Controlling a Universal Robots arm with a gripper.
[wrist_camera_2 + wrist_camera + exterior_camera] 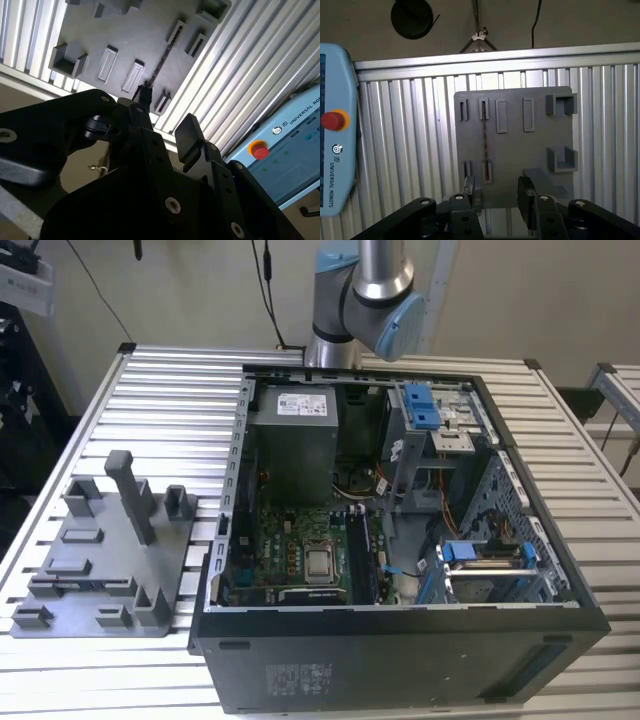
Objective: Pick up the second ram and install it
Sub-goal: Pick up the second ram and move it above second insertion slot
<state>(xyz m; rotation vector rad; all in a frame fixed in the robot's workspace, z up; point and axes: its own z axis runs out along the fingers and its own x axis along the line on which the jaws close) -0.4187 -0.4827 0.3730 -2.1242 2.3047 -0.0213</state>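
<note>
The second ram (484, 142) stands on edge in two slots of the grey fixture plate (520, 150) and looks like a thin dark strip. In the second wrist view the ram (161, 61) runs across the plate (125, 35) towards the gripper. In both wrist views my gripper (499, 196) hovers above the plate's near edge, open, with nothing between its fingers (525, 192). The ram's near end lies just ahead of one finger (144, 95), and the gripper (167, 115) is not touching it. In the exterior view the plate (100, 550) lies to the left of the open computer case (400, 540).
A blue-grey teach pendant (335, 150) with a red button lies on the ribbed aluminium table (405, 140) beside the plate. Upright posts and brackets (130, 495) rise from the plate. The arm's joints (365, 295) stand behind the case, whose motherboard (310, 550) lies exposed.
</note>
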